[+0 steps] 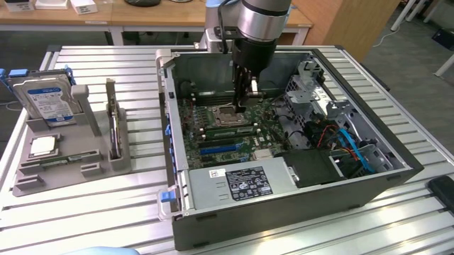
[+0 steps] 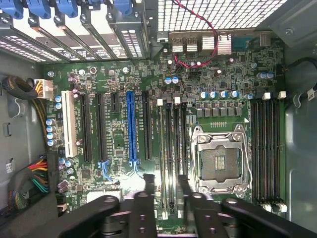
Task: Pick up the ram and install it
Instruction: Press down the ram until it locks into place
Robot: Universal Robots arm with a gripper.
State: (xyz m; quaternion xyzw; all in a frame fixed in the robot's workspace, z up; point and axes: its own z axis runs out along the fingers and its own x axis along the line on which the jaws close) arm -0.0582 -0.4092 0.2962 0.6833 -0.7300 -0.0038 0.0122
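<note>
1. Gripper [image 2: 166,182] low inside PC case [image 1: 284,223]; jaws apart, hovering above a memory slot [image 2: 171,193] just beside CPU socket [image 2: 220,158].
2. Ram [image 2: 166,148] stands edge-up in that slot, below the jaws; they don't touch it.
3. Judged: pickup and placement done, full seating unconfirmed.
4. Hard drive [image 1: 46,101] in tray [image 1: 67,183], well apart from socket, outside case.
</note>
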